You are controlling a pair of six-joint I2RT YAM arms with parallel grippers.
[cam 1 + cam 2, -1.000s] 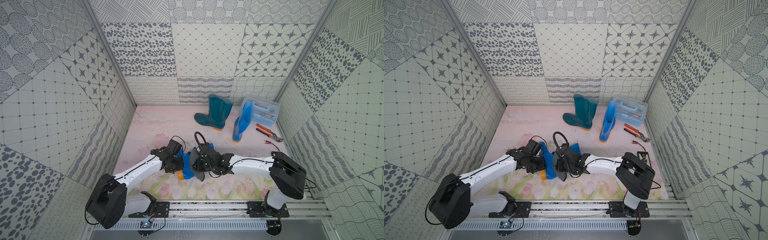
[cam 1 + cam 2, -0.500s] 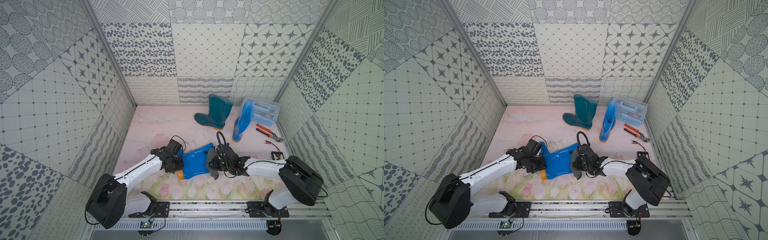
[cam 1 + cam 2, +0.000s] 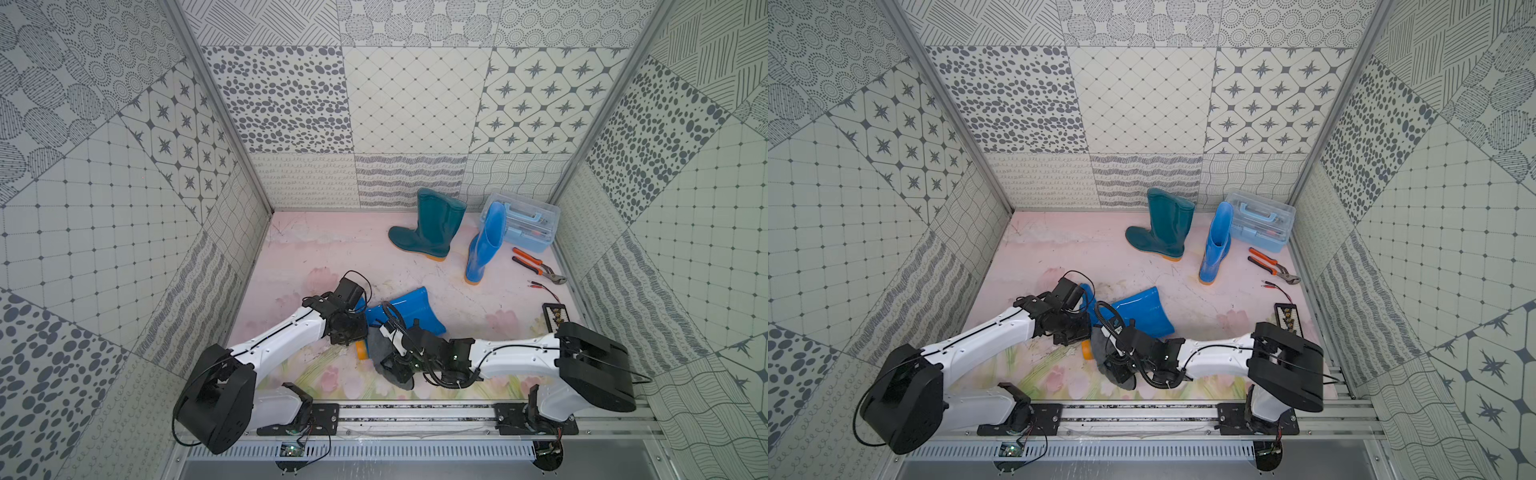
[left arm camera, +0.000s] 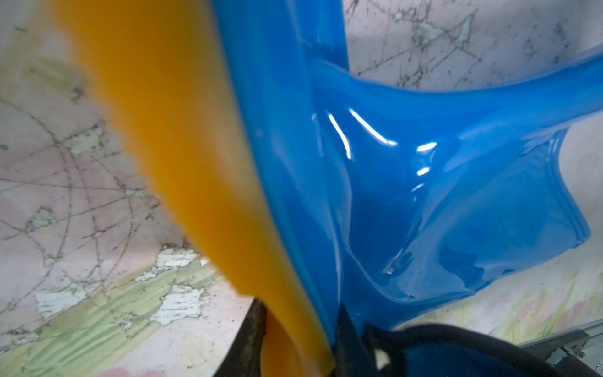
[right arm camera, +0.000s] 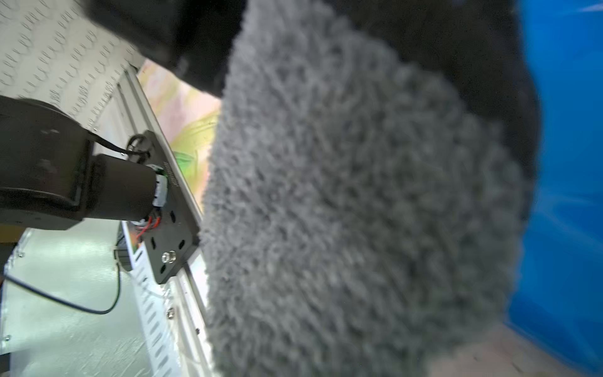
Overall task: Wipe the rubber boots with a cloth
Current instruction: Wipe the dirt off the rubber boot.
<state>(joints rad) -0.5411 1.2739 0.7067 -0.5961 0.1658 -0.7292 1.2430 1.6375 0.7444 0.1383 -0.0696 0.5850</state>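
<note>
Scuffed pink flowery desk, boxed in by grey patterned tile walls. Left end effector is clamped on the foot of the blue boot lying near the front. Right end effector pinches the grey cloth just beside it. Green boot and second blue boot stand at the back.
</note>
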